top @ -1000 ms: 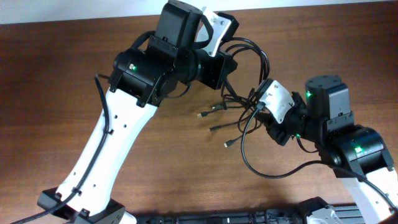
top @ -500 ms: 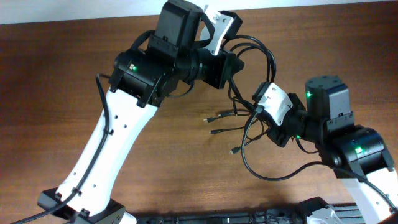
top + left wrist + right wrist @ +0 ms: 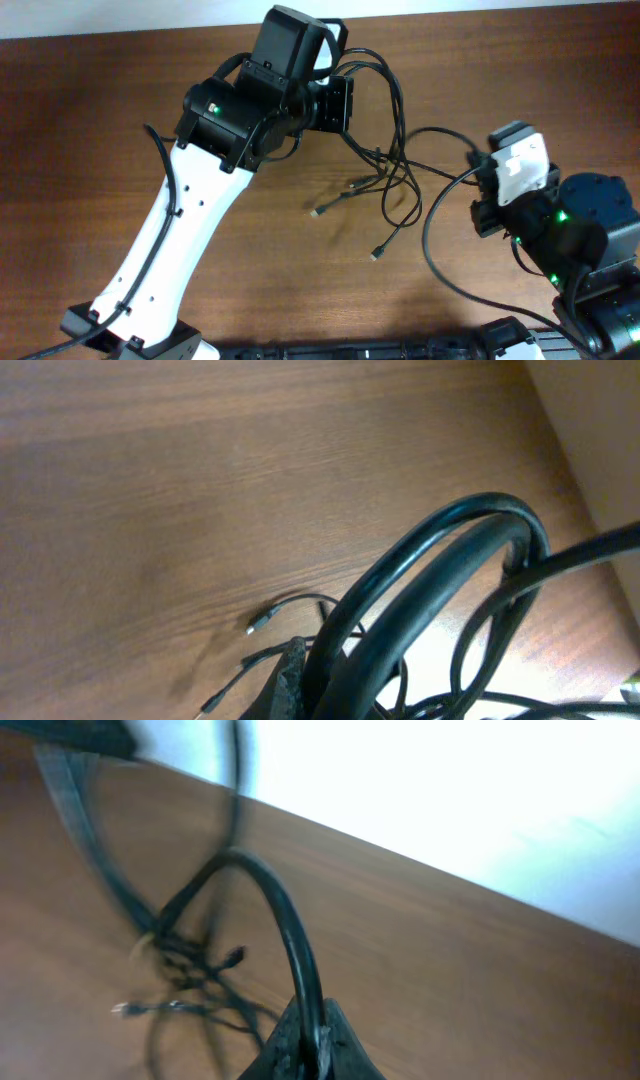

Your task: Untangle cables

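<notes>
1. Cables [image 3: 385, 170], overhead view: thin black cords in a loose tangle over the brown tabletop [image 3: 300, 290], between the two arms.
   - From the tangle a bundle of strands rises to the left claw [image 3: 342, 102], which is closed on the bundle.
   - Another strand arcs off to the right claw [image 3: 482, 180]. From this angle I cannot tell how that claw's jaws stand.
   - Two plug ends [image 3: 316, 211] trail out to the lower left of the tangle, dangling loose and apart from each other.
   - A wide black loop curves below the right arm. I cannot tell from here whether it belongs to the tangle.
2. Left wrist view: the cables [image 3: 440, 560] arch close to the lens, looking thick and dark.
   - The left claw [image 3: 300, 680] shows only as a dark tip at the bottom edge, pinched tight against the cords.
   - Beyond it, small plug ends [image 3: 255, 627] hang above the tabletop [image 3: 150, 480].
3. Right wrist view (blurred): the right claw [image 3: 310, 1050] is clamped narrow on one black cord [image 3: 290, 930].
   - The cord bows up and over to the left, towards the smeared tangle above the tabletop [image 3: 450, 980].
</notes>
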{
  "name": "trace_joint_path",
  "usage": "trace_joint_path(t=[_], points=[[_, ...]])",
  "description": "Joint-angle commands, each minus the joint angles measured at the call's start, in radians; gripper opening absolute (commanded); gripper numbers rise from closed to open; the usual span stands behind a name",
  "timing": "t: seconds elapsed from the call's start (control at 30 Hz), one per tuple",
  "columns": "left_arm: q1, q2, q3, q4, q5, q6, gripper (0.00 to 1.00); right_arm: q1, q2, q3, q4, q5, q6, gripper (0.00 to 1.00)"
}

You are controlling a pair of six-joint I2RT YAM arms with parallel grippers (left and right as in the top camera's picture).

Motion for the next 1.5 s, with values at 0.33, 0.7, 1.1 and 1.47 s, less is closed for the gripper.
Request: trace_joint_path(t=[0.33, 0.7, 1.1, 1.47], points=[[0.003, -0.017, 0.016, -0.027, -0.079, -0.048, 0.00, -0.002, 0.002, 0.008, -0.073, 0.258, 0.181, 0.96], [0.003, -0.017, 0.016, 0.011, 0.321, 0.331, 0.00, -0.002, 0.035, 0.008, -0.069, -0.148, -0.081, 0.99], [-0.005, -0.017, 0.016, 0.005, 0.527, 0.487, 0.00, -0.002, 0.204, 0.008, 0.043, -0.306, -0.109, 0.79], [-0.007, -0.017, 0.016, -0.054, 0.182, 0.397, 0.07, -0.003, 0.252, 0.008, 0.126, -0.232, -0.023, 0.04]])
